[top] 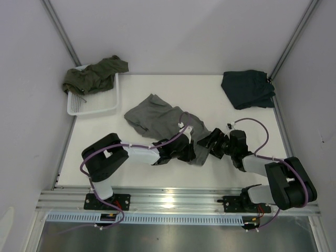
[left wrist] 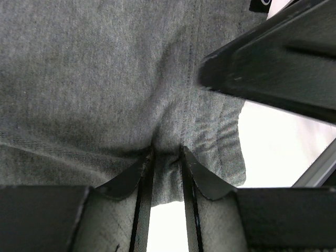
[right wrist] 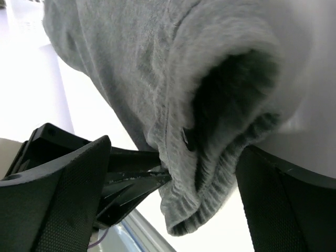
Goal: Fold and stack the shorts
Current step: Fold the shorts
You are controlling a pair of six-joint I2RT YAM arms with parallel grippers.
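The light grey shorts (top: 157, 116) lie crumpled mid-table, one end drawn toward the near edge. My left gripper (top: 192, 153) is shut on that near end; in the left wrist view (left wrist: 167, 152) a fold of grey cloth (left wrist: 105, 79) is pinched between its fingertips. My right gripper (top: 208, 142) sits right beside it, open, and in its wrist view (right wrist: 173, 157) the ribbed waistband (right wrist: 210, 173) hangs between its wide-apart jaws. The olive green shorts (top: 94, 76) lie in the basket. The dark navy shorts (top: 247, 88) lie at the back right.
The white mesh basket (top: 105, 105) stands at the back left by the frame post. The table's metal rail (top: 178, 199) runs along the near edge. Purple cables (top: 252, 123) loop off both arms.
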